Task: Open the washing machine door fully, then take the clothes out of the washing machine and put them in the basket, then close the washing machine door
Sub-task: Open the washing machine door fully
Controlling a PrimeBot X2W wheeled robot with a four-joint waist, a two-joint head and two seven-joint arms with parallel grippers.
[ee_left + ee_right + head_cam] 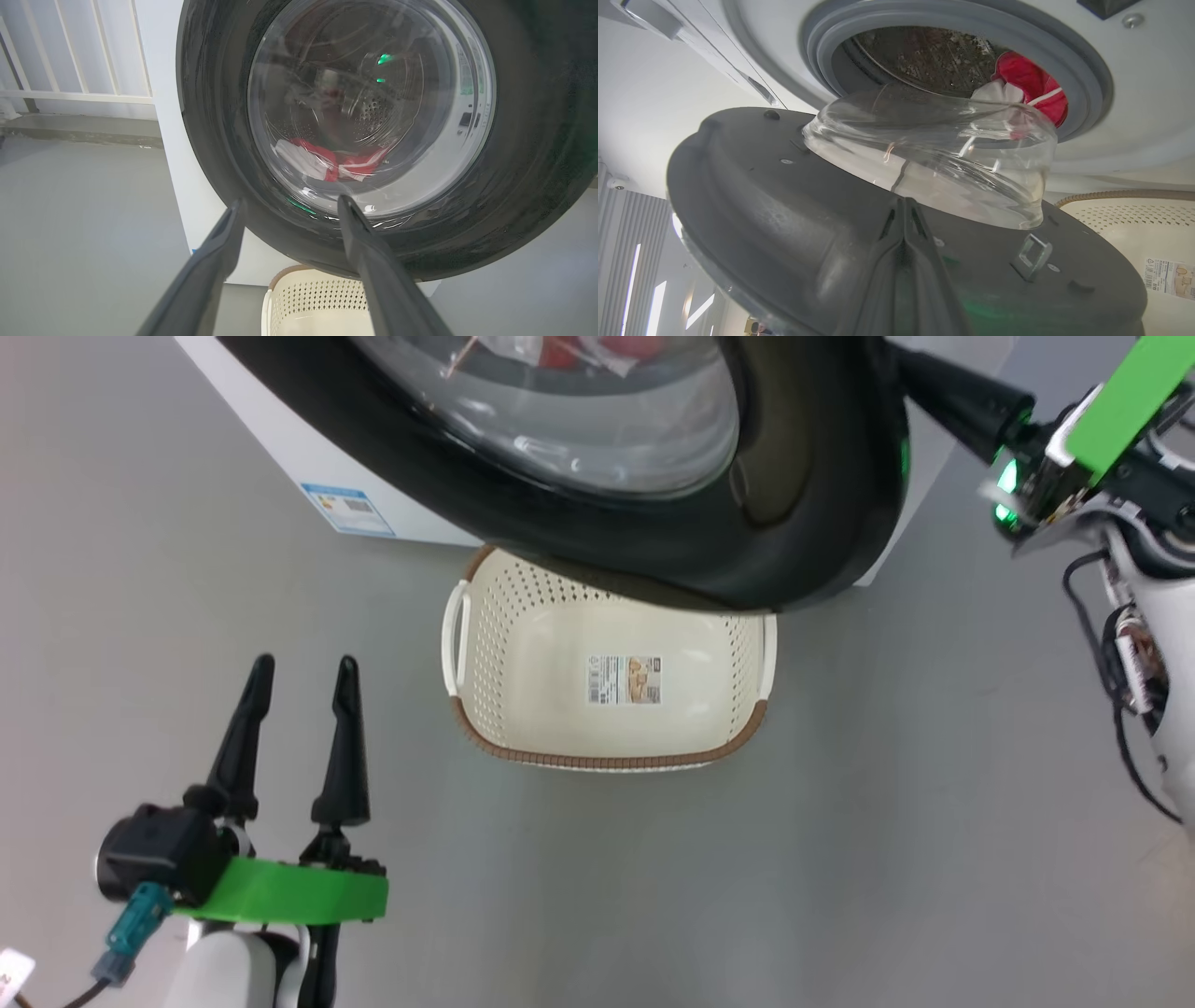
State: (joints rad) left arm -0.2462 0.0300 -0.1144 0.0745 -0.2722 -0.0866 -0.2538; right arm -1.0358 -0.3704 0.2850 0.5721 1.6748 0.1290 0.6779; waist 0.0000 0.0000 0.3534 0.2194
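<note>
Door (803,504): part open, swung out from the washer (322,457) and hanging over the far end of the basket (607,762); not yet fully open
Right gripper (904,205): fingers pressed together with nothing between them, tips against the door's dark inner face just below the glass bowl (934,154)
Left gripper (305,663): fingers spread wide and empty, held low and well apart from the basket, pointing toward the door front
Clothes (1031,84): red and white, heaped in the drum at the gasket (1092,79), none in the basket
Basket: on the floor in front of the washer, empty apart from its paper label
Step in hand: likely pushing the door wider from the inside
Door handling: stiff and hinged, so it should follow one arc; the glossy front looks slippery, the glass is best left alone; push on the matt inner rim near the free edge, clear of the latch hook (1031,254)
Clothes handling: soft, light and limp; they will drape and may drag on the gasket; pinch a bunched fold at the top of the heap
Basket handling: light plastic, likely to slide if knocked
Risk: the door overhangs the basket and narrows the drop
</note>
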